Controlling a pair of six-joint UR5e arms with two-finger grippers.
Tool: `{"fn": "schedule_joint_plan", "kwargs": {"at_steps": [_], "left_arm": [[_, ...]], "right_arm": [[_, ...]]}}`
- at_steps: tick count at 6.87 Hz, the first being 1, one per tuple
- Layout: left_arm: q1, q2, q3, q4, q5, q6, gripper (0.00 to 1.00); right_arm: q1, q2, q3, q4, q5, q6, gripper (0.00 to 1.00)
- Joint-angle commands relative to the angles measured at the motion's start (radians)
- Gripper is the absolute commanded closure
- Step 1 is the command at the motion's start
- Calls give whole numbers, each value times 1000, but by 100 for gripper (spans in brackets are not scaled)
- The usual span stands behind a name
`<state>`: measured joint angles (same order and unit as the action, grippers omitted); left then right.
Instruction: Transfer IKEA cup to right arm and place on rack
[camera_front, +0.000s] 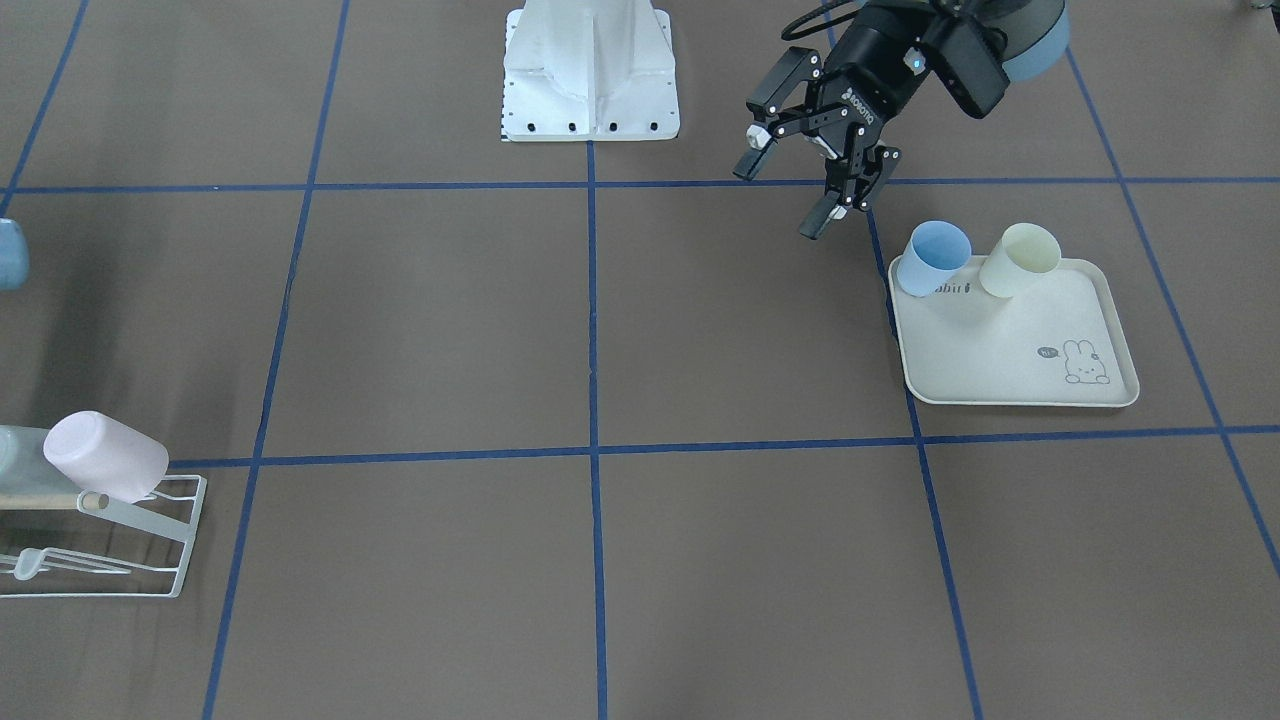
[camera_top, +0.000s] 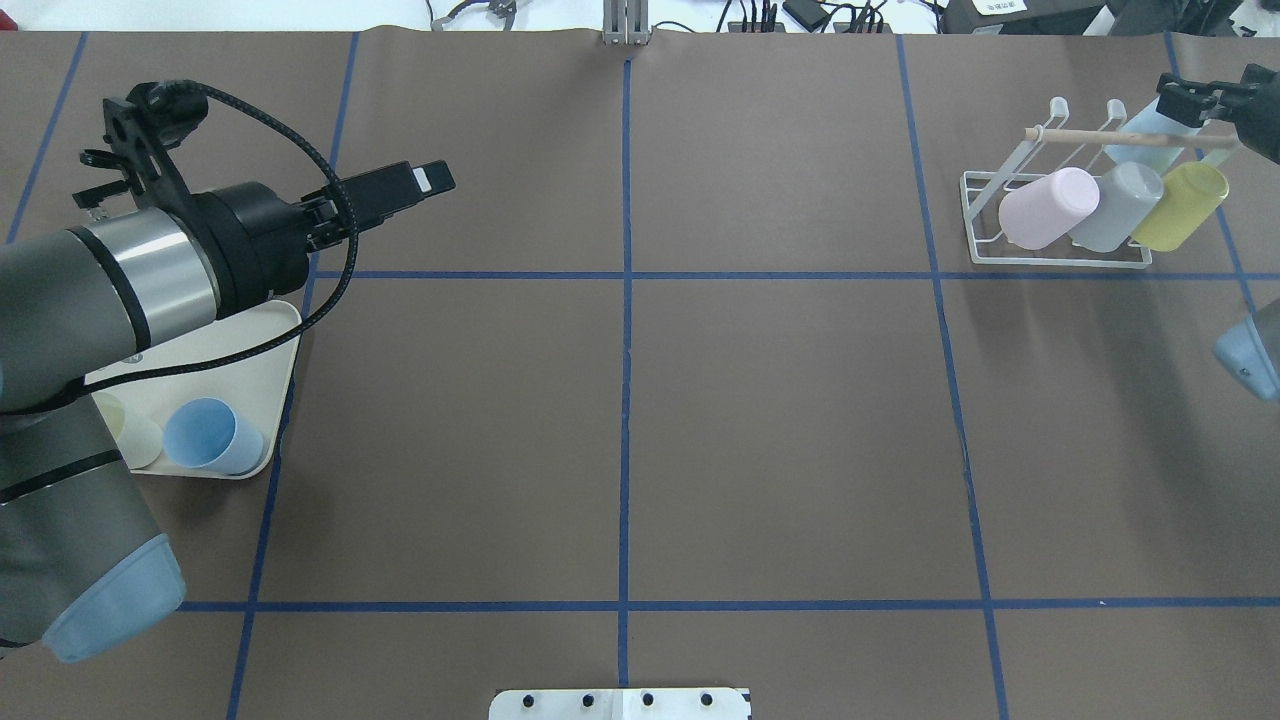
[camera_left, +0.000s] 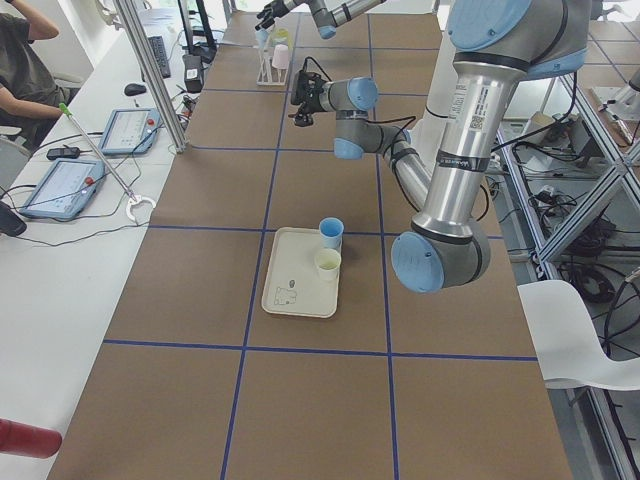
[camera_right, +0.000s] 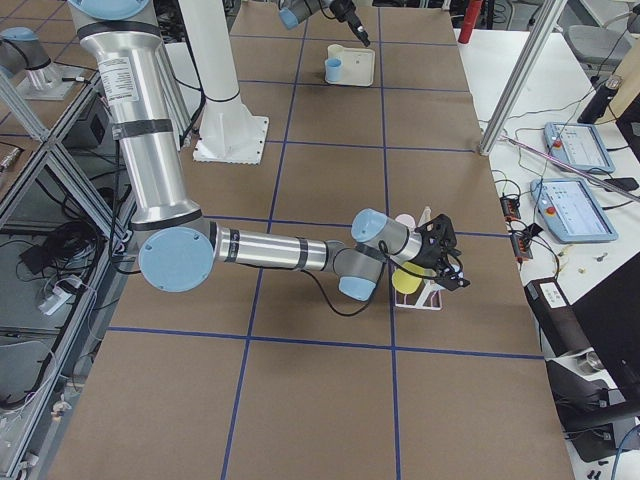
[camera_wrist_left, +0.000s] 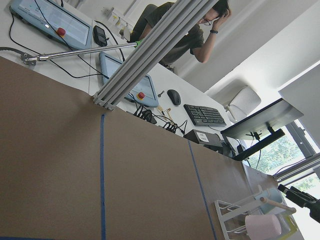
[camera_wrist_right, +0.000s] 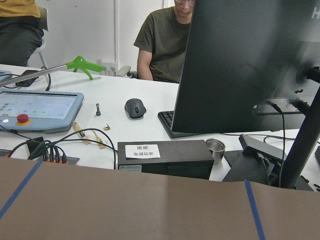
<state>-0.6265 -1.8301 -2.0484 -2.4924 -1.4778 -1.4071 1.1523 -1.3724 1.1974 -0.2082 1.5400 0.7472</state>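
A blue cup and a pale yellow cup stand upright on the far end of the cream rabbit tray. My left gripper is open and empty, hovering high above the table, away from the tray and the blue cup. The white wire rack with a wooden rod holds several cups, among them a pink cup, a grey cup and a yellow-green cup. My right gripper is at the rack's far right end by the rod; it is open.
The robot's white base stands at the table's robot side. Blue tape lines grid the brown table. Operators, screens and control tablets are along the table's far side. An aluminium post stands at that edge.
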Motion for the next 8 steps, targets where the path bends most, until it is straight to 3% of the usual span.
{"fn": "schedule_joint_plan", "kwargs": {"at_steps": [1,2,4,5,8], "left_arm": [[-51,3,-4,10,-67,2,0],[-105,3,-36,92,-129,49,0],[-223,17,-69,255,-270,207,0],[-292,69,-72,324,-355,356,0],[-484,254,-59,479,-548,836,0]], "right_arm": [[7,-5,17,24,72,0,0],[35,-5,45,26,124,-3,0],[192,4,135,-78,388,-5,0],[249,7,249,-220,511,-5,0],[244,18,592,-651,645,21,0]]}}
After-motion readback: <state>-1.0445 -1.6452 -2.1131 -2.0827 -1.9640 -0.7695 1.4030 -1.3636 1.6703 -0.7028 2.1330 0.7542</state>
